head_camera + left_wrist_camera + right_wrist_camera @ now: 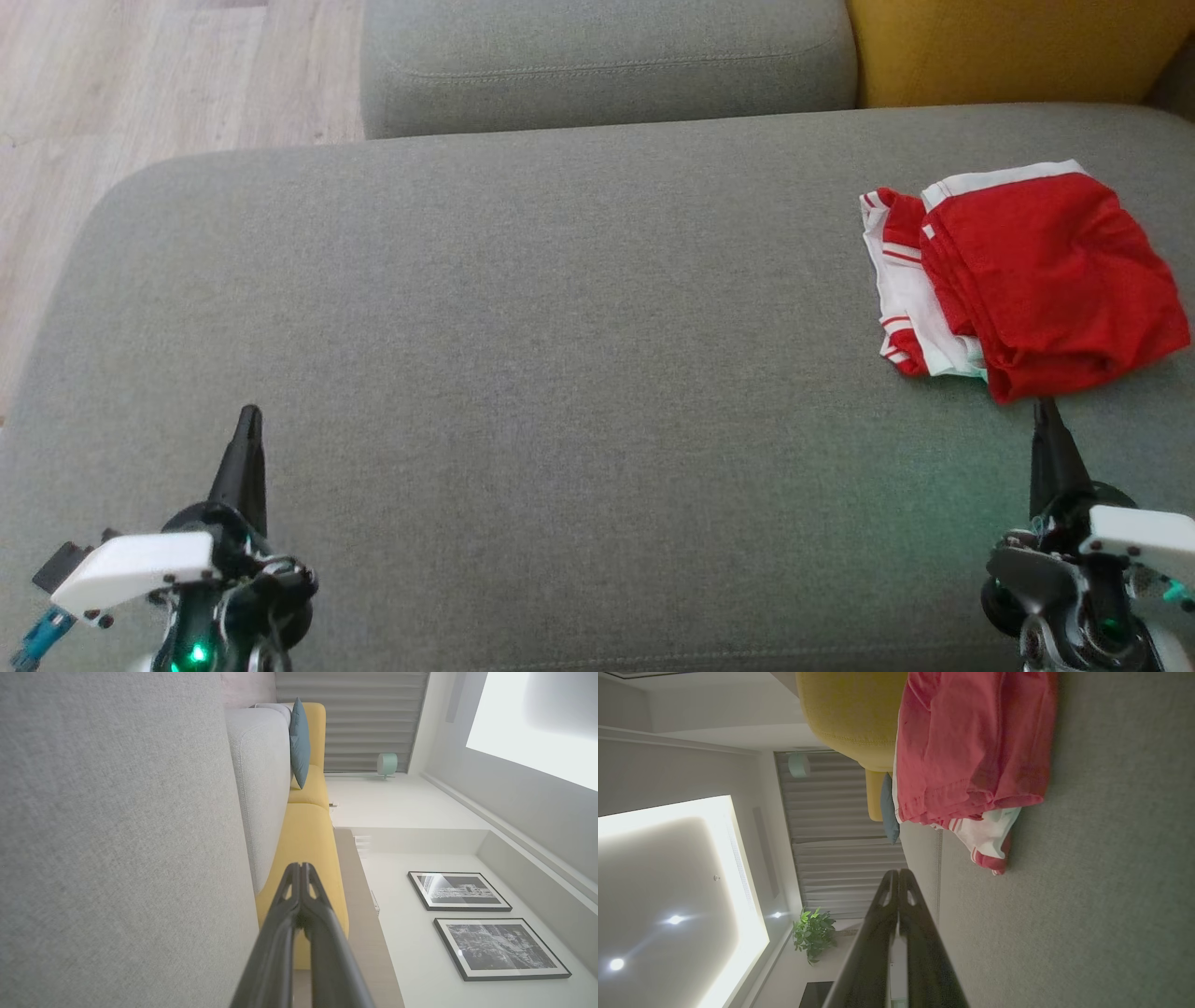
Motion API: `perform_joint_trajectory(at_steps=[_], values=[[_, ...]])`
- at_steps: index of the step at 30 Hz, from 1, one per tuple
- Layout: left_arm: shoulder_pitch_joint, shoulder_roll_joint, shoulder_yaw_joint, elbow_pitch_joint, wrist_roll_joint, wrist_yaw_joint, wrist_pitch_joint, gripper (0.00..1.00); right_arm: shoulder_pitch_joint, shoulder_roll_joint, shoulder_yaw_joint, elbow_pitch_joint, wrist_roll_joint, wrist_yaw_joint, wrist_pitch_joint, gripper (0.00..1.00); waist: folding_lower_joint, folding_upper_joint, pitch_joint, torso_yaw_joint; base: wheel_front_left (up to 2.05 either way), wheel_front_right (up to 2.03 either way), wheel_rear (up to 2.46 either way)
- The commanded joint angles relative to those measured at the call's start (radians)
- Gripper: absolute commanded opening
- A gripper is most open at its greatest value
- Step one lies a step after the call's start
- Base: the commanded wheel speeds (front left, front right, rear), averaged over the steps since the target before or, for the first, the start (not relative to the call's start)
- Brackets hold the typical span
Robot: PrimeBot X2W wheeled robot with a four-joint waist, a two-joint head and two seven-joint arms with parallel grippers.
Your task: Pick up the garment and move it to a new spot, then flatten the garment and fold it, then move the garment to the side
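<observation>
Head view has the garment (1027, 280), red with white striped trim, lying as a compact, layered bundle at the far right of the grey seat cushion (560, 327), close to the cushion's right edge and just ahead of the right gripper (1044, 403). Judging from how it lies, most of the task looks done: the cloth is doubled over on itself rather than spread out, and it sits off to the side with the broad middle of the cushion bare. The fold is loose, with a white layer poking out on the left and the red top layer rumpled, so a tidier flattening might be argued for, but nothing suggests a step in hand. Both arms are low at the near edge of the cushion, well apart, one at each bottom corner, fingers pointing away from the robot across the fabric. The left gripper (248, 415) has its two dark fingers pressed together with nothing between them; the left wrist view shows the tips meeting, with the grey cushion alongside. The right gripper is likewise fully closed and empty, its tip just short of the garment's near red corner, apart from it as far as the right wrist view shows.
</observation>
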Motion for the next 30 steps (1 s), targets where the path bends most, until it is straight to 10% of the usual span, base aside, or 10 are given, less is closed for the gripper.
perform_joint_trajectory(at_steps=[1, 30], values=[[-0.054, 0.016, 0.035, -0.027, -0.004, -0.007, 0.007, 0.0, -0.051, -0.018, 0.018, -0.039, 0.007, -0.001, 0.005, 0.0, 0.0, 0.0, 0.0, 0.0, 0.0, 0.0, 0.0], [-0.055, 0.008, 0.046, -0.026, 0.005, -0.007, 0.015, 0.0, -0.052, -0.012, 0.01, -0.038, 0.0, -0.001, 0.011, 0.0, 0.0, 0.0, 0.0, 0.0, 0.0, 0.0, 0.0]])
